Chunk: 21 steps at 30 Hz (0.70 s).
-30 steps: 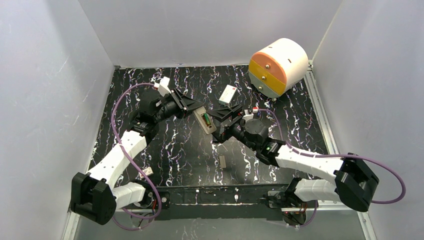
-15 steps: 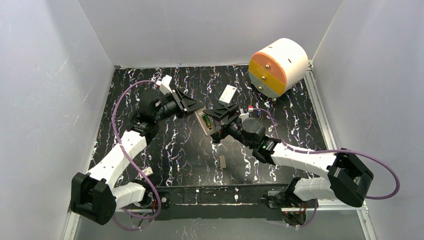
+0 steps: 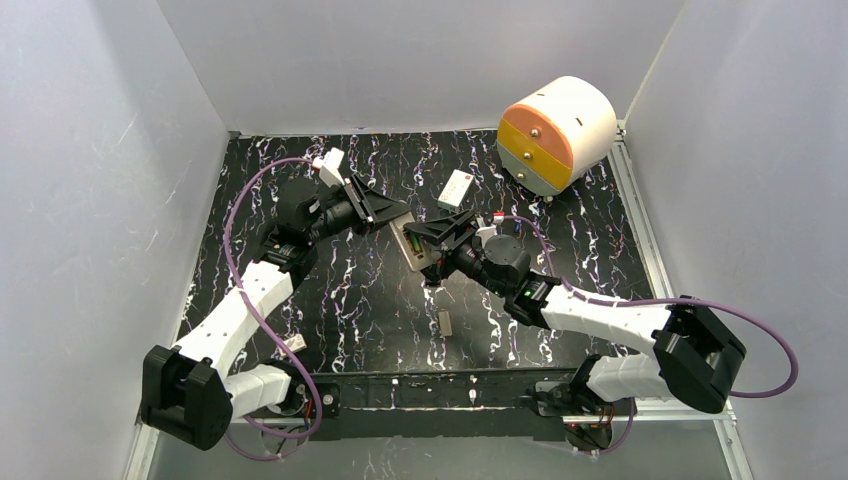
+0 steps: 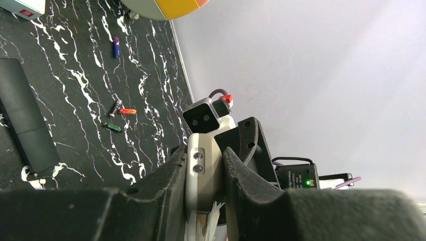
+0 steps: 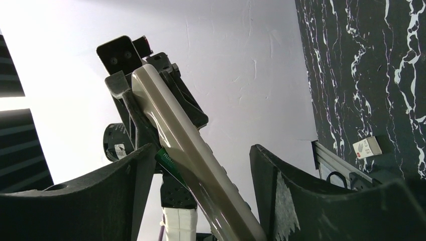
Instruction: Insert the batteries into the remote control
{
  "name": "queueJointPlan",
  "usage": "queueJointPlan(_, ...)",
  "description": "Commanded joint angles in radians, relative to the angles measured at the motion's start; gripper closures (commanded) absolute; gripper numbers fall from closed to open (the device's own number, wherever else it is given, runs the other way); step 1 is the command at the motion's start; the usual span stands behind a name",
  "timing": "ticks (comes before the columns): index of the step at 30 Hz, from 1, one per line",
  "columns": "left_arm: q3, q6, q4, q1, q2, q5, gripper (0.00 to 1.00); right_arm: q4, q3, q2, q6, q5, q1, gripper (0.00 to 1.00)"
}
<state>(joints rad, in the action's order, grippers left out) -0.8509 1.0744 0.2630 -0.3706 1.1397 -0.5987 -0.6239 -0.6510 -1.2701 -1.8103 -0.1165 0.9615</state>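
Table (image 4: 75, 75): its black marbled top lies well below the raised handset. Anything let go from here probably lands hard and may roll.
Left gripper (image 3: 388, 218): its jaws are pinched tight on one end of the remote control (image 5: 171, 118) and hold it tilted in the air. With a grip on one end only, a sideways shove from the other arm could swivel the handset or pull it free.
Right gripper (image 5: 202, 153): its jaws stand wide astride the remote's free end and clamp nothing. One finger is right against the green battery (image 5: 167, 161). An off-line squeeze would likely load the casing rather than the cell.
Remote control: it is in mid-air between the two grippers. The main hazard is twisting in the left hold under pressure.
Green battery: it is at the bay, with one end poking past the remote's edge, so it appears not fully seated. A skewed push may jam it or flick it out.
Loose batteries (image 4: 127, 111): they lie on the table, well apart from both grippers. A fallen cell could scatter among them.
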Motion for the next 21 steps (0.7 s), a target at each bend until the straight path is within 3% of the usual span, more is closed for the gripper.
queueJointPlan(1, -0.003, -0.02, 0.019, -0.006, -0.02, -0.042, 1.0, -0.094, -0.042, -0.002, -0.033, 0.022, -0.004, 0.25)
queueJointPlan(10, -0.005, -0.012, 0.021, -0.006, -0.019, -0.04, 1.0, -0.129, -0.046, -0.012, -0.029, 0.049, -0.005, 0.4)
queueJointPlan(17, -0.005, 0.004, 0.021, -0.005, -0.015, -0.037, 1.0, -0.083, -0.046, 0.017, 0.017, 0.036, -0.007, 0.46)
queueJointPlan(19, -0.005, 0.009, 0.021, -0.006, -0.015, -0.036, 1.0, -0.079, -0.043, 0.023, 0.032, 0.032, -0.008, 0.46)
queueJointPlan(21, -0.007, 0.01, 0.021, -0.006, -0.018, -0.036, 1.0, -0.079, -0.036, 0.033, 0.067, 0.02, -0.008, 0.35)
